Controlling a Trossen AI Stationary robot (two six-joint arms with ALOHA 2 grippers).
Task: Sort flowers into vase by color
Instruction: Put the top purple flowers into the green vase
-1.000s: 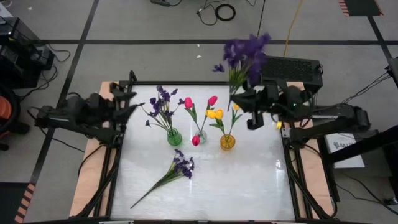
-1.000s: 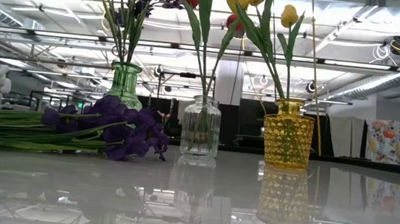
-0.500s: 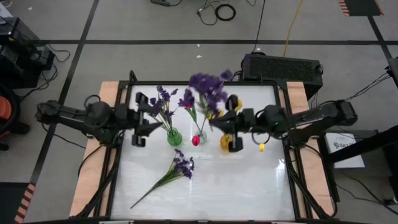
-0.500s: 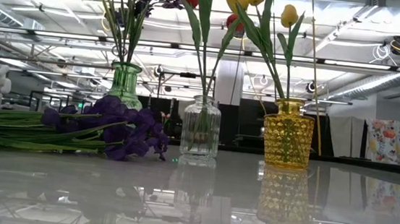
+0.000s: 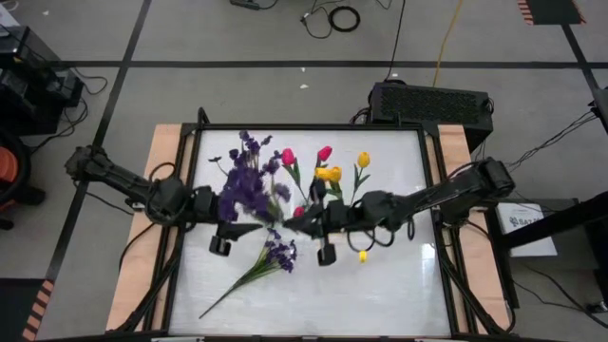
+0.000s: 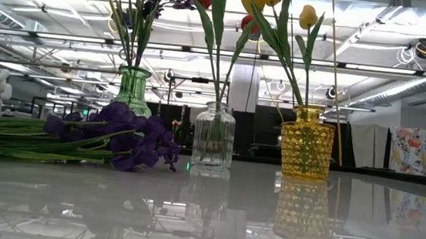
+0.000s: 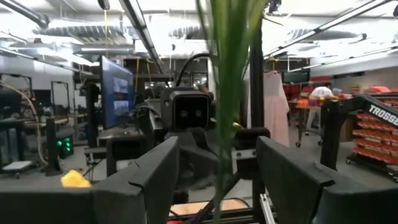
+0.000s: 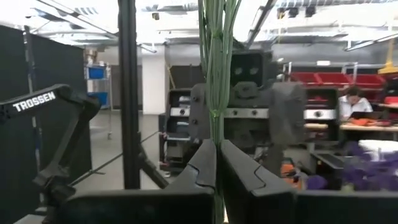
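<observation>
A: From above?
B: Right claw (image 5: 293,224) and left claw (image 5: 249,226) meet mid-bench around a blurred purple sprig (image 5: 245,193), which hides the green vase.

A: Wrist views?
B: Right claw pinches the stem (image 8: 216,81) tight; left fingers (image 7: 155,174) stand apart either side, grip unclear.

Tabletop (image 6: 343,224): glossy white, mirror-like, reflects vases.
Table border (image 5: 142,271): bare pale wood, matt.
Green vase (image 6: 134,89): clear tinted glass, smooth.
Middle vase (image 6: 213,135): colourless glass, ribbed.
Yellow vase (image 6: 307,142): amber glass, knobbly studded surface.
Flowers (image 6: 115,138): purple cloth-like petals, matt; green plastic-looking stems.
Right gripper (image 8: 218,180): matt dark plastic fingers.
</observation>
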